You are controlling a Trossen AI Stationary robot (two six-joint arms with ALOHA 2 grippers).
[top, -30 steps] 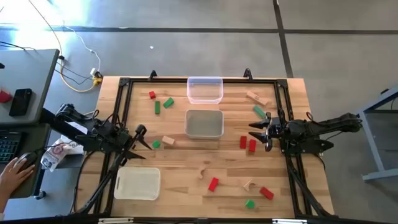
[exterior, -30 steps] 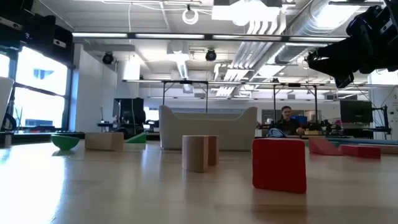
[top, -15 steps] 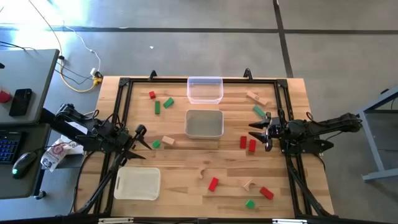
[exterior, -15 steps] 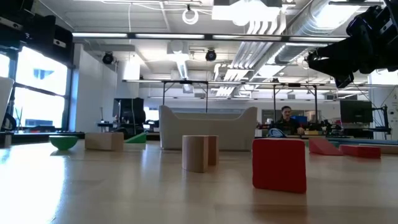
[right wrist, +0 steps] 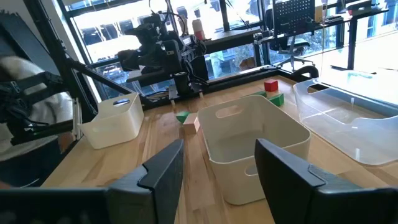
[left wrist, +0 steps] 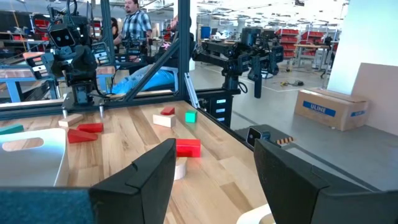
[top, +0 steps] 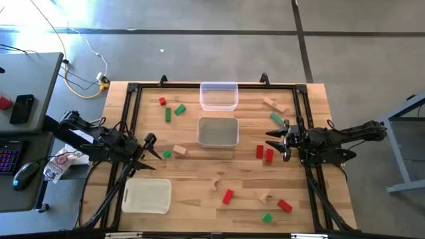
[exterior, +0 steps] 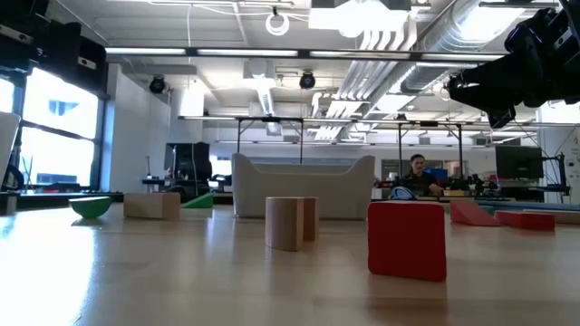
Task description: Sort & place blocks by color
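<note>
1. The wooden table [top: 199,192] carries everything, framed by a dark rail around its edge.
2. The left arm waits at the table's left side; its left gripper [top: 157,150] hovers just beside a green block [top: 167,153] and a plain wood block [top: 179,151], its fingers [left wrist: 152,174] apart and holding nothing.
3. The right arm waits at the right side; the right gripper [top: 274,141] hangs just beside two red blocks [top: 264,153], its fingers [right wrist: 163,167] likewise spread and empty.
4. A white tray [top: 147,197] sits at the near left of the table, with no block in it.
5. A grey-white tray [top: 218,121] stands at the middle, and a clear tray [top: 218,86] lies just behind it at the far edge; both appear to hold no blocks.
6. The blocks lie scattered on the bare table, outside the trays. At the far left are a small red block [top: 162,101] and two green blocks [top: 174,111].
7. At the far right lie a plain wood bar [top: 271,103] and a green bar [top: 276,118].
8. At the near side are a wood piece [top: 218,184], a red block [top: 228,196], a wood piece [top: 264,197], a red bar [top: 284,206] and a green cube [top: 267,217].
9. In the low view, the nearest red block [exterior: 407,238] stands beside a wood block [exterior: 290,222].
</note>
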